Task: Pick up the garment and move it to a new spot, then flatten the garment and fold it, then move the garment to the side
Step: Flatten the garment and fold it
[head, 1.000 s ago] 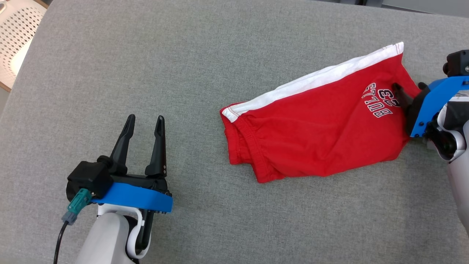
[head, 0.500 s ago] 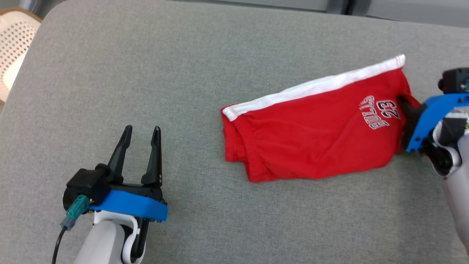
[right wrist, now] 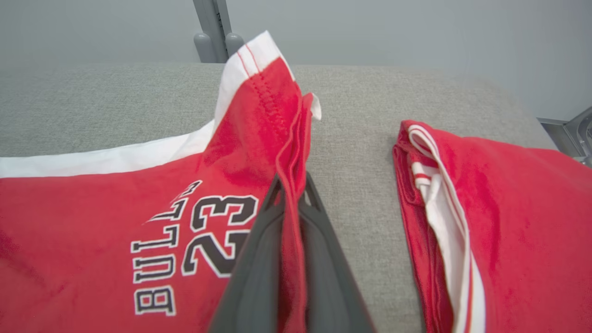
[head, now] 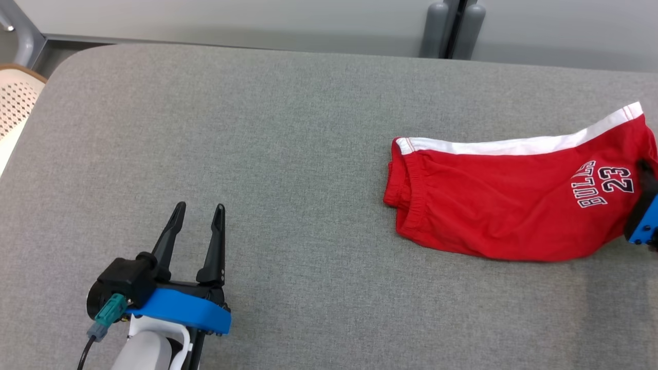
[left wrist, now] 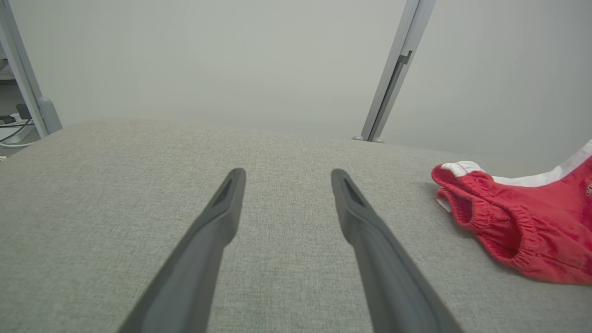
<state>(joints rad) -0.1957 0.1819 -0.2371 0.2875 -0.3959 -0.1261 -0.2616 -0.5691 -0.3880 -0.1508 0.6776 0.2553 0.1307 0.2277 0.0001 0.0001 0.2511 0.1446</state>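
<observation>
The garment (head: 504,205) is a pair of red shorts with a white side stripe and "BULLS 23" print. It lies on the grey padded table (head: 257,128) at the right. My right gripper (head: 643,169) is at the picture's right edge, shut on the garment's right hem. In the right wrist view the fingers (right wrist: 259,259) pinch a raised fold of the garment (right wrist: 115,208) between them. My left gripper (head: 199,208) rests open and empty at the lower left, well clear of the shorts. The left wrist view shows its gripper (left wrist: 286,175) open, with the waistband end of the garment (left wrist: 522,231) to the right.
A second red and white piece of clothing (right wrist: 485,222) lies just right of the held hem in the right wrist view. A perforated basket (head: 15,103) stands off the table's left edge. Grey posts (head: 452,31) rise behind the far edge.
My right gripper has shut on the garment's hem and dragged the shorts to the right, away from the left gripper. The head camera has tilted up. The left arm has stayed put.
</observation>
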